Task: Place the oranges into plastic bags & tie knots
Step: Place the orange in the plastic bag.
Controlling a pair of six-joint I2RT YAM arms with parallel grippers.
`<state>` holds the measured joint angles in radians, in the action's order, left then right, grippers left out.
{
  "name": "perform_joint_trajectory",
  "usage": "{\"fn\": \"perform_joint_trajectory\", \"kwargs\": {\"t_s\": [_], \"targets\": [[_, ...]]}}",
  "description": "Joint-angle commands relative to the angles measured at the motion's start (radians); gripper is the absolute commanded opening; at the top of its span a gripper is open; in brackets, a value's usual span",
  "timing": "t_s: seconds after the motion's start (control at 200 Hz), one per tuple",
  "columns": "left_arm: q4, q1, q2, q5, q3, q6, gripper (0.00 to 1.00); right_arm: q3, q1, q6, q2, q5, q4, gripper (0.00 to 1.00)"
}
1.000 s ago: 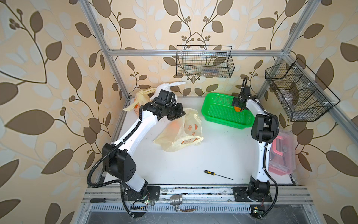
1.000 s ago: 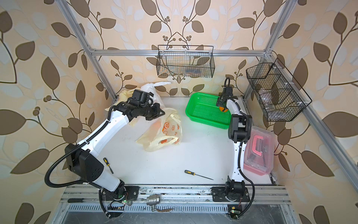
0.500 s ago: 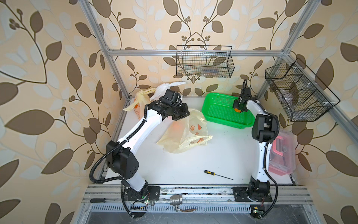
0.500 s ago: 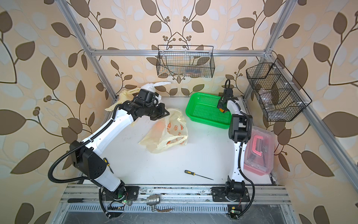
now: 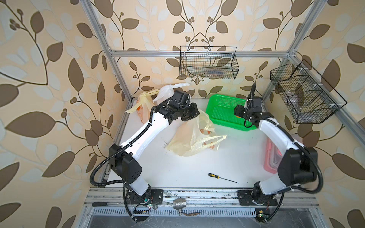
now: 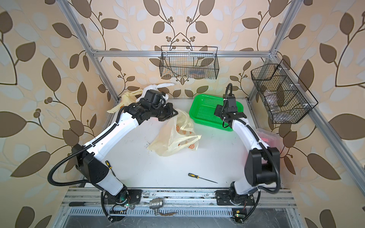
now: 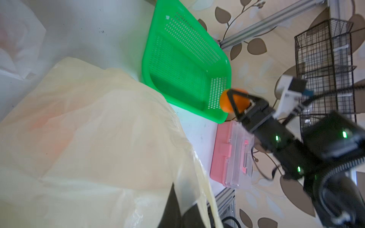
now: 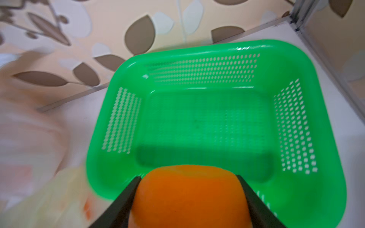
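The right gripper is holding one orange between its two black fingers, which are pressing on the two sides of the fruit at a middle width. It is keeping the orange in the air just above the green basket, over the rim that is facing the arm bases. In the left wrist view the same orange is showing at a corner of the basket.

The left gripper is hanging just beside the green basket, on the side toward the left arm, and it is raised above the table. Its jaws are closed tight on the upper edge of the pale yellow bag. The thin film is falling from there down to the table, so the bag is lying near the basket, between it and the arm bases. Orange patches are showing through the film, and I cannot tell whether they are fruit or print.

A second pale yellow bag and a white bag are sitting side by side, well apart from the basket, on the side toward the left arm. Each one is ending in a knot with loose strap ends sticking out.

A screwdriver is lying well apart from the basket, toward the arm bases. A clear box with pink handle is lying near the basket, on the side toward the right arm.
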<state>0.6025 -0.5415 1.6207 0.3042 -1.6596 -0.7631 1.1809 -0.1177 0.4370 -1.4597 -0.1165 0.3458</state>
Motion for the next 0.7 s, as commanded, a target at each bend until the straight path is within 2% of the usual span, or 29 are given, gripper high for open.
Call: {"fn": "perform_joint_trajectory", "kwargs": {"t_s": [0.0, 0.1, 0.275, 0.5, 0.695], "targets": [[-0.078, 0.008, 0.021, -0.031, -0.063, -0.045, 0.0, -0.159, -0.058, 0.082, 0.143, -0.043, 0.04, 0.54], [-0.096, 0.007, 0.065, -0.016, -0.098, -0.051, 0.0, -0.274, -0.136, 0.136, 0.299, -0.053, 0.087, 0.54], [-0.103, 0.007, 0.126, 0.03, -0.137, -0.053, 0.0, -0.344, -0.216, 0.125, 0.442, 0.137, -0.016, 0.53], [-0.128, 0.007, 0.124, 0.05, -0.111, -0.058, 0.0, -0.286, -0.274, 0.137, 0.353, 0.346, -0.174, 0.53], [-0.135, 0.009, 0.092, 0.053, -0.069, -0.04, 0.0, -0.223, -0.352, 0.173, 0.185, 0.337, -0.299, 0.52]]}}
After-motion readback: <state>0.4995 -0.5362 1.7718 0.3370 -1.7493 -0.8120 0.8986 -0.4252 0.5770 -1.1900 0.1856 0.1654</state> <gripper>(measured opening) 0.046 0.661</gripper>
